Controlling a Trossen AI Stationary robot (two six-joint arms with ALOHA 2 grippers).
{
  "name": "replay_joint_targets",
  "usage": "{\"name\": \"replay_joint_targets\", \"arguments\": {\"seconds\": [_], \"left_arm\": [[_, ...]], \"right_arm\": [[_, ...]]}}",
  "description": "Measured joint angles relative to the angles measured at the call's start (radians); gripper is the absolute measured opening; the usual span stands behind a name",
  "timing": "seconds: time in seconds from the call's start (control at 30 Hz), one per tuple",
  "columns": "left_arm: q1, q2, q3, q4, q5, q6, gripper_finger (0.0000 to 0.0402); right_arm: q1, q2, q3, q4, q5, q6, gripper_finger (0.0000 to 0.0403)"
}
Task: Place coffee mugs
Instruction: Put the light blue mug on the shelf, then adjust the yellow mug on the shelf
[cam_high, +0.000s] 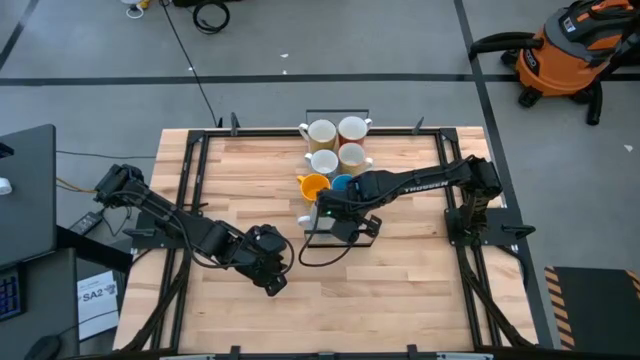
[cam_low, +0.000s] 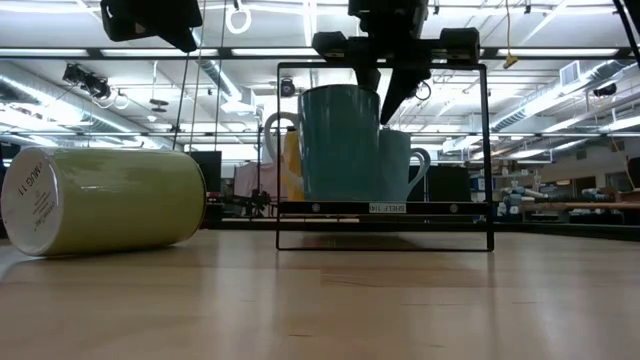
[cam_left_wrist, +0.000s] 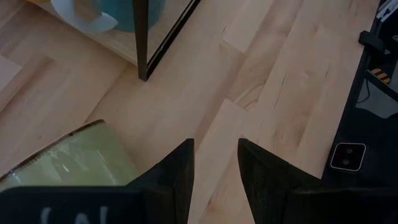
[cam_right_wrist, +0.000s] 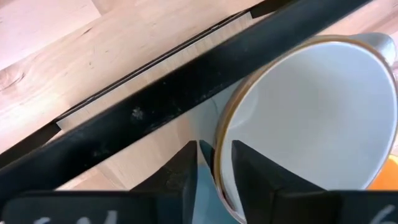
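Releasing or just gripping a teal mug, hard to say which: the right gripper has one finger inside the rim and one outside, straddling the wall, jaws slightly apart, so whether it is clamped I cannot tell. That mug sits upright inside the black wire rack at mid-table, white inside, with a second teal mug touching it on its right in the low view. From overhead more mugs cluster at the far edge of the table: one white mug, one red mug, two tan ones, and an orange mug just left of the right gripper. A pale green mug lies on its side on the wood at near left, just beside the left gripper, whose fingers stand apart with nothing between them. Handling judgement: glazed ceramic, stiff, fairly heavy for its size, slippery and chippable, so pinch the wall at the rim or the handle, squarely, and set down gently. The lying mug may roll; take it across the body.
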Motion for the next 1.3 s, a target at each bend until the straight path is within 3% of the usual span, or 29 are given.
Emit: {"name": "replay_joint_targets", "arguments": {"seconds": [0.23,0.77,1.03,1.3], "left_arm": [[0.000,0.000,0.000,0.000,0.000,0.000,0.0130],[0.051,-0.014,0.000,-0.063,0.045,0.025,0.0130],[0.198,-0.029,-0.002,-0.270,-0.007,0.048,0.0130],[0.427,-0.019,-0.001,-0.236,-0.048,0.279,0.0130]], "right_arm": [[0.000,0.000,0.000,0.022,-0.007,0.000,0.0138],[0.026,-0.084,-0.001,0.033,-0.002,-0.005,0.0137],[0.032,-0.203,-0.001,0.052,0.000,0.095,0.0137],[0.032,-0.353,-0.001,0.050,0.004,0.257,0.0137]]}}
